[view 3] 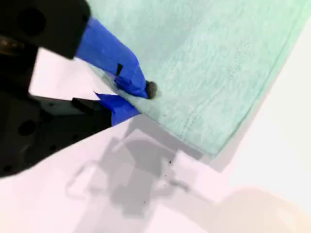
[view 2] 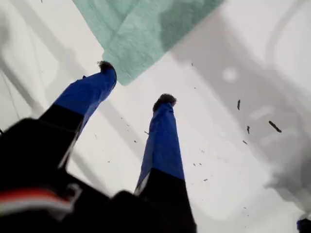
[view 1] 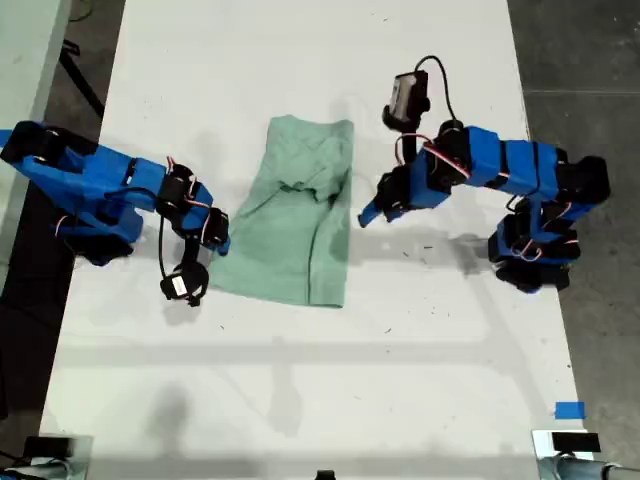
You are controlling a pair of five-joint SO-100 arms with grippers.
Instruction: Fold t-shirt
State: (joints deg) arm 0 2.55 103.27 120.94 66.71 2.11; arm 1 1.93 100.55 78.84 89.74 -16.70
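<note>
The main risk sits with my second gripper: its claw is nearly pressed together on the edge of the t-shirt, one finger on top of the cloth and the other at the hem beside the table. The bite looks shallow. If only one layer is caught, lifting would drag that layer alone and leave the shirt lopsided, or the soft fabric could slip out partway through the fold. The shirt is already bunched near its middle, with a ridge and creases there, so a pull from one side may carry the wrinkles into the fold or slide the whole shirt across the smooth white surface. My first gripper cannot hold it back, since it grips nothing: its claw is spread wide over bare table, with a corner of the cloth just beyond one fingertip. If it closes where it is, I judge it would catch nothing. The shirt lies in the centre of the exterior view, slightly above the middle, narrow and partly folded lengthwise. In that view, my second gripper reaches in from the left with its arm stretched low along the table, meeting the shirt's lower-left edge. My first gripper comes from the right, elbow raised and wrist angled down, its tip just beside the shirt's right edge.
</note>
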